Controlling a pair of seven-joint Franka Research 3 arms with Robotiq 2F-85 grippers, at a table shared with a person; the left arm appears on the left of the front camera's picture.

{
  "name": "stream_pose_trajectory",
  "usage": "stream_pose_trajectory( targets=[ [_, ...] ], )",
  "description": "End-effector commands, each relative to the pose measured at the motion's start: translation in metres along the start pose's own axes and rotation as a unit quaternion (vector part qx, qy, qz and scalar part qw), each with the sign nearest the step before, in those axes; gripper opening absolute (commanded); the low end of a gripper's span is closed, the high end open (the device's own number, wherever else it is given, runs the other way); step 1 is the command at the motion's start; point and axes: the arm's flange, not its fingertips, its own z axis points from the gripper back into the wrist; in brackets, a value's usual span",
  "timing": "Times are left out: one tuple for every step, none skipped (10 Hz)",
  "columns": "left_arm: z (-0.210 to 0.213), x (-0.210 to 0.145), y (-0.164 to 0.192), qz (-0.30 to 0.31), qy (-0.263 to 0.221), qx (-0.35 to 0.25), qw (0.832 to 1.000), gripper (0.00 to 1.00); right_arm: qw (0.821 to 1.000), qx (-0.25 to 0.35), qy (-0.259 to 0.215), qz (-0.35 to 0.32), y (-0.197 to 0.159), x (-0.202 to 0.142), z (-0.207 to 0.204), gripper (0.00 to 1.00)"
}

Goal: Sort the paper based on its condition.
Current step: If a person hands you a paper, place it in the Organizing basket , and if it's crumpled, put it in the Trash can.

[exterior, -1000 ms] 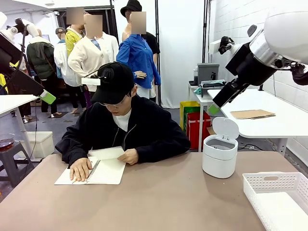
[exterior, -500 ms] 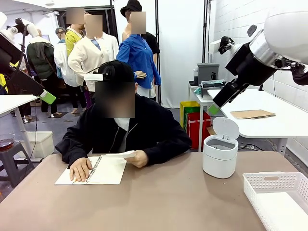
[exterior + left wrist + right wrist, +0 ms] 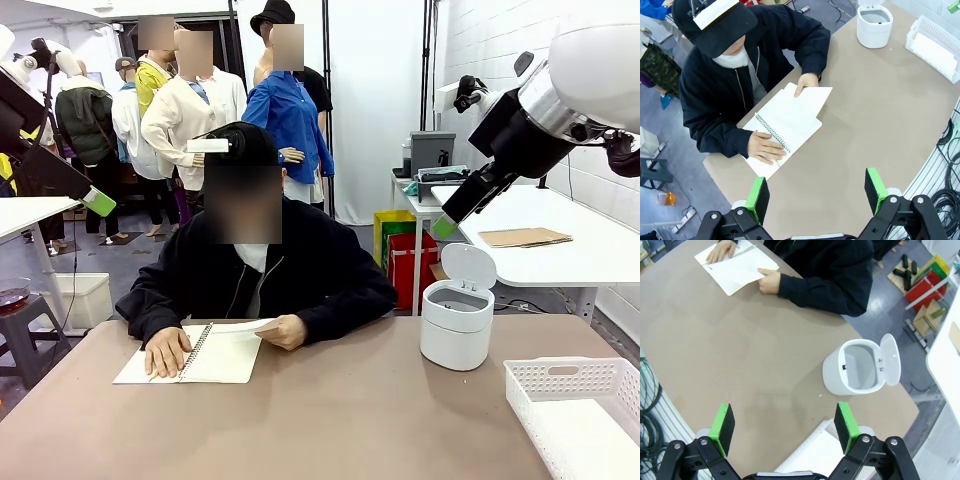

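One loose white sheet of paper [image 3: 250, 324], raised a second ago, now lies nearly flat over the open spiral notebook [image 3: 215, 357] under the person's hand [image 3: 284, 331]: probably torn free, unsorted. Both grippers, left [image 3: 817, 193] and right [image 3: 784, 429], hang open, empty, well apart from it.

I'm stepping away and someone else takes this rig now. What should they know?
Left end effector: open, empty, high above the table.
Right end effector: open, empty, raised.
Paper: the person's hand holds a sheet over the open spiral notebook; the other hand presses the notebook down.
White bin, lid open, and white basket wait on the robot's right side.
Done: nothing visibly sorted.
Left: take the sheets, sort them by condition.
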Motion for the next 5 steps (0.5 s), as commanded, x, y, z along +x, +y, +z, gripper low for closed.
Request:
stream_pose_trajectory(
  targets=[
    [0.0,0.0,0.0,-0.001,0.0,0.001,1.0,1.0,1.0,-0.003,0.006,-0.005,0.0018,-0.0003,-0.0005,1.0],
    [0.0,0.0,0.0,-0.001,0.0,0.001,1.0,1.0,1.0,-0.003,0.006,-0.005,0.0018,-0.0003,-0.0005,1.0],
    [0.0,0.0,0.0,-0.001,0.0,0.001,1.0,1.0,1.0,-0.003,0.006,-0.005,0.0018,-0.0003,-0.0005,1.0],
    [0.0,0.0,0.0,-0.001,0.0,0.001,1.0,1.0,1.0,-0.003,0.006,-0.005,0.0018,-0.0003,-0.0005,1.0],
    [0.0,0.0,0.0,-0.001,0.0,0.001,1.0,1.0,1.0,-0.003,0.006,-0.005,0.0018,-0.0003,-0.0005,1.0]
  ],
)
